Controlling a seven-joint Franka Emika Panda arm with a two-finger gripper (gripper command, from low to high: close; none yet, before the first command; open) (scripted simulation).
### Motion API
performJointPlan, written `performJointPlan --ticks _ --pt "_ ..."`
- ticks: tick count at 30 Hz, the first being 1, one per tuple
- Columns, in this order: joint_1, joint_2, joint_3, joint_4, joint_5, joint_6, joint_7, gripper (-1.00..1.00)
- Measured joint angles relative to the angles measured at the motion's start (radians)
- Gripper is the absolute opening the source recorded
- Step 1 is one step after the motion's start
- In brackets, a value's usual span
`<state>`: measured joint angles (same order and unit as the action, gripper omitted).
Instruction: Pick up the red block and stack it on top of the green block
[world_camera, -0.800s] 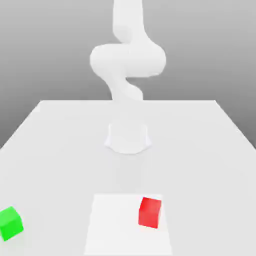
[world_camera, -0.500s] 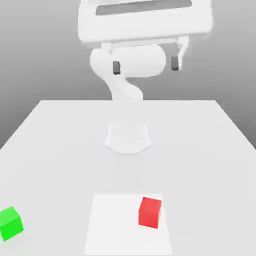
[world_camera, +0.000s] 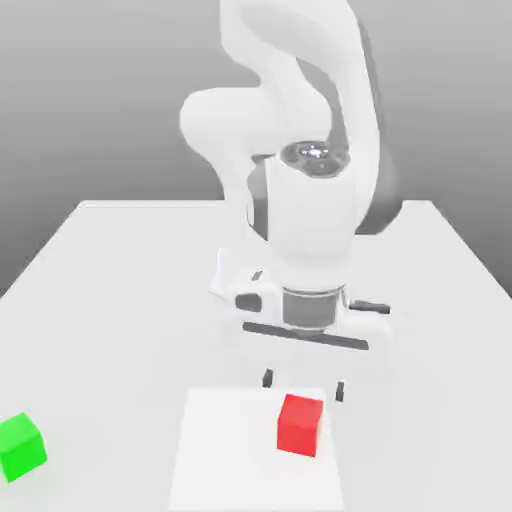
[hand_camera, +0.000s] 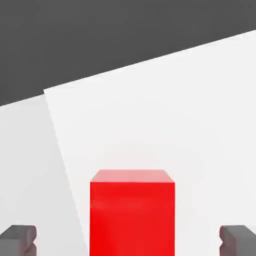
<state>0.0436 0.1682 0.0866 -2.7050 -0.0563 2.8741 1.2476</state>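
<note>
The red block rests on a pale square patch of the table, near the front, a little toward the exterior view's right. My gripper hangs open just above and behind it, one dark fingertip on each side. In the hand view the red block lies between the two fingertips, with wide gaps on both sides and nothing held. The green block sits on the table at the front, far to the exterior view's left, well apart from the gripper.
The white table carries a pale square patch under the red block. The arm's round base stands at the table's middle, behind the gripper. Open table lies between the two blocks.
The arm has swung down from high above the table. The gripper now hangs low just over the red block. Neither block has moved.
</note>
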Motion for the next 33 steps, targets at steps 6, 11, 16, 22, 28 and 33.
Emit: performJointPlan --ticks 6,11,16,22,28,33 --pt "0.023 0.097 -0.029 0.013 -0.026 0.082 0.021 -1.00" --pt "0.017 0.073 -0.022 0.010 -0.022 0.063 0.018 -1.00" --pt "0.000 -0.092 0.002 -0.012 0.034 -0.080 -0.025 -1.00" --pt "-0.194 -0.057 -0.110 0.131 0.074 -0.191 -0.124 -1.00" --pt "-0.357 0.007 -0.243 0.284 0.116 -0.283 -0.230 -1.00" --pt "-0.459 0.141 -0.278 0.365 0.181 -0.233 -0.310 -1.00"
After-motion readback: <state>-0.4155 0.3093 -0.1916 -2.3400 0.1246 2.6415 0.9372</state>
